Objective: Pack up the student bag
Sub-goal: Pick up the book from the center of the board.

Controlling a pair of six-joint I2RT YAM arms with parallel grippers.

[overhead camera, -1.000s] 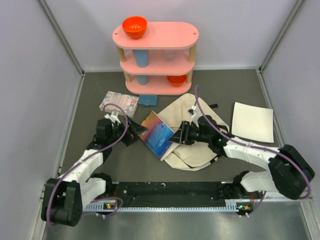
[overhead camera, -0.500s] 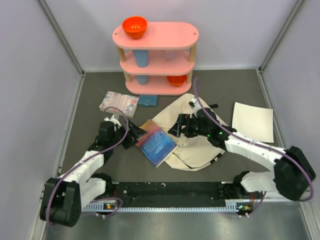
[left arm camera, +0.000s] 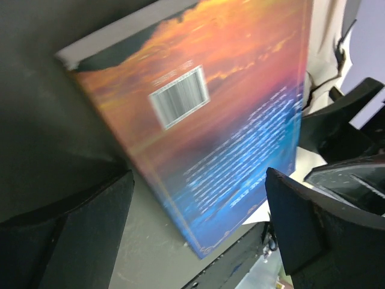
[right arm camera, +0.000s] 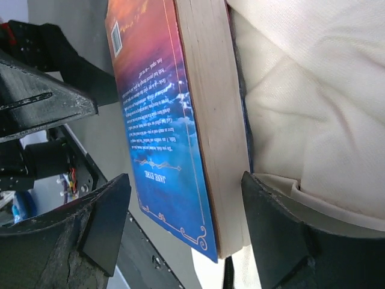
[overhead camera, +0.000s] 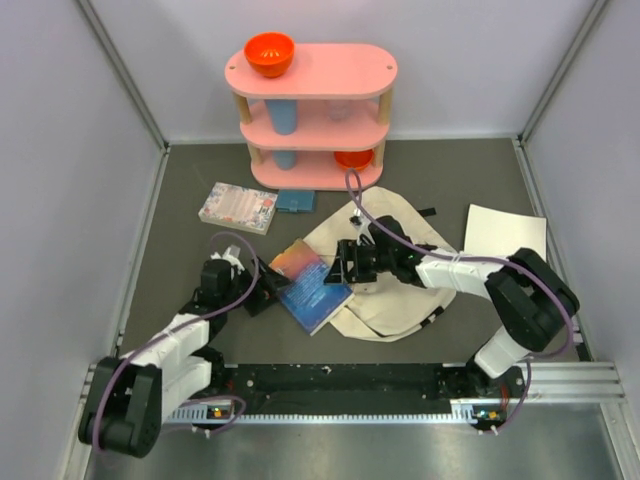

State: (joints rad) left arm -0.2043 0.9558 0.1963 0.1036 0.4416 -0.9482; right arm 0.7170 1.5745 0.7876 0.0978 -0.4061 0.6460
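Note:
The student bag [overhead camera: 398, 228], a cream canvas backpack, lies flat at the table's middle right. A paperback book [overhead camera: 311, 286] with an orange-and-blue back cover lies flat, its right edge on the bag's rim [right arm camera: 313, 114]. My right gripper [overhead camera: 346, 268] is open over that right edge, and the book [right arm camera: 162, 132] sits between its fingers with gaps on both sides [right arm camera: 185, 180]. My left gripper [overhead camera: 264, 290] is open at the book's left edge, which sits between its fingers [left arm camera: 198, 183].
A pink three-tier shelf [overhead camera: 371, 72] stands at the back with an orange bowl [overhead camera: 269, 53] on top and a blue cup [overhead camera: 283, 118] inside. A patterned flat box [overhead camera: 238, 207] and a small blue pad [overhead camera: 295, 201] lie before it. A white sheet [overhead camera: 505, 243] lies right.
The right gripper held the book tilted up; it opened and the book dropped flat onto the table and bag edge. The right arm dipped lower over the book. The left gripper drew back slightly.

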